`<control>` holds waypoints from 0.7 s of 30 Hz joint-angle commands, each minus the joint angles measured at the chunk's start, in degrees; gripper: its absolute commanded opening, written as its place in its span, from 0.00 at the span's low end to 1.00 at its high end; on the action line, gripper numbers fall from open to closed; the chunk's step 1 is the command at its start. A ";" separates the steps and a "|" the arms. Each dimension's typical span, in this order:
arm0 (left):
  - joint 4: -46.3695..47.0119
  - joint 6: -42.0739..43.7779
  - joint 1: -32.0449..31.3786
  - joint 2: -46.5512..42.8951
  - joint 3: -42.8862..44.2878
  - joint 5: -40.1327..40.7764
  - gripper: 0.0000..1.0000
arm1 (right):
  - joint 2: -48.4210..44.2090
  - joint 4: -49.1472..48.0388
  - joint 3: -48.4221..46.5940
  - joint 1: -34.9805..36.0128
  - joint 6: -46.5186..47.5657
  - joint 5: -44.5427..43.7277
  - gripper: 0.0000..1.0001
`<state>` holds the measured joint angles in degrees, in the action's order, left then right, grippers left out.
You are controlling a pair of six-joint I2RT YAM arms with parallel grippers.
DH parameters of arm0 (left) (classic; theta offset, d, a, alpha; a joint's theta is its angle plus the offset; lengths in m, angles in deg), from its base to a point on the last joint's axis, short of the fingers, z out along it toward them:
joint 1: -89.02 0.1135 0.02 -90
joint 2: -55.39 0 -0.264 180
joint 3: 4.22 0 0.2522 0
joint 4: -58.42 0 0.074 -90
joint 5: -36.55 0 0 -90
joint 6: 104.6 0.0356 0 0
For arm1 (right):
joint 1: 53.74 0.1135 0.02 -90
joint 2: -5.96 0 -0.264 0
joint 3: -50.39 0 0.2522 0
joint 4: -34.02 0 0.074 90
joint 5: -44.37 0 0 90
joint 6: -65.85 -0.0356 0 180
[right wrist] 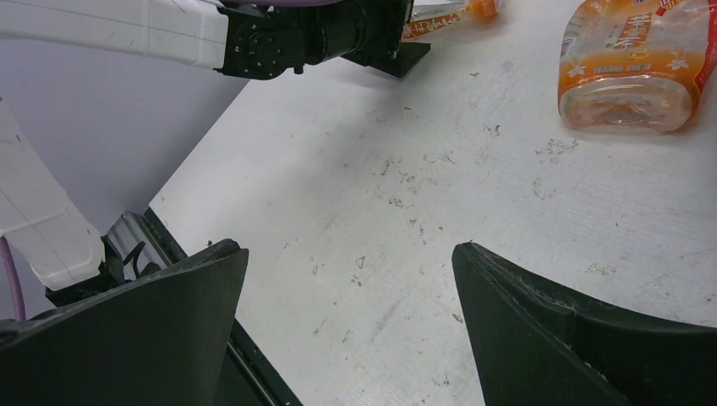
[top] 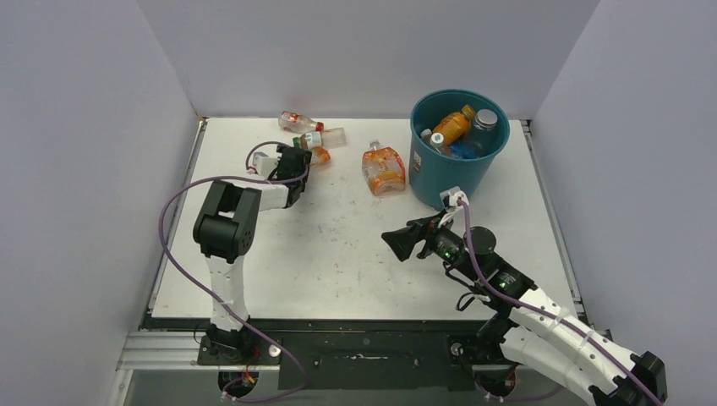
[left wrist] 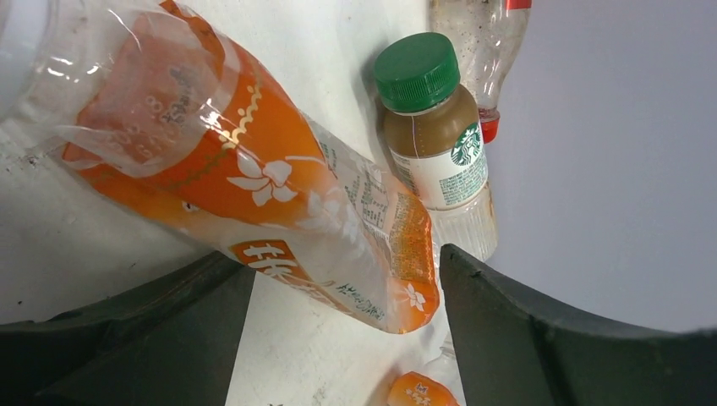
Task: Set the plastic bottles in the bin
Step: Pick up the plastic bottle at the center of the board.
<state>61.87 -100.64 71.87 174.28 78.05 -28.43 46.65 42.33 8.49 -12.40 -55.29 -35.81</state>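
The teal bin (top: 457, 165) stands at the back right with several bottles (top: 455, 125) inside. A crushed orange-labelled bottle (top: 383, 169) lies left of it and also shows in the right wrist view (right wrist: 630, 68). At the back left lie a red-capped clear bottle (top: 300, 121), a green-capped bottle (top: 322, 138) and an orange-labelled bottle (top: 320, 155). My left gripper (top: 296, 165) is open there. In its wrist view (left wrist: 342, 258) the orange-labelled bottle (left wrist: 254, 178) lies slantwise with its end between the fingers (left wrist: 507, 330). My right gripper (top: 397, 241) is open and empty above the table (right wrist: 347, 254).
The green-capped bottle (left wrist: 431, 127) and the clear red-labelled bottle (left wrist: 478, 42) lie just beyond the left fingers, close to the back wall. An orange bit of another bottle (left wrist: 418, 391) shows low between the fingers. White walls enclose the table (top: 338, 254) on three sides.
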 commanded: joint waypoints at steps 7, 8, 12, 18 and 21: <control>2.98 -1.15 0.62 3.53 2.14 1.13 0.47 | -0.29 -0.18 -2.53 0.42 0.61 -2.03 0.96; 3.90 -1.15 0.62 3.30 1.55 1.01 0.42 | -0.49 0.04 -2.47 0.46 0.34 -2.17 0.96; 8.81 -1.03 0.71 0.23 -3.29 0.93 0.27 | -1.20 0.82 -2.81 0.53 -0.21 -2.33 0.96; 15.11 2.76 1.22 -14.65 -16.00 -0.62 0.18 | -1.32 2.79 -4.98 0.72 0.69 -2.00 0.96; 15.92 8.43 1.10 -25.07 -22.48 -5.41 0.14 | 0.39 4.08 -7.01 0.96 2.01 -1.49 0.96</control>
<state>71.05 -99.39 72.70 162.78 60.21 -29.63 46.06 46.48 5.91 -12.18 -54.85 -37.29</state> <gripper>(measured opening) 0.277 0.964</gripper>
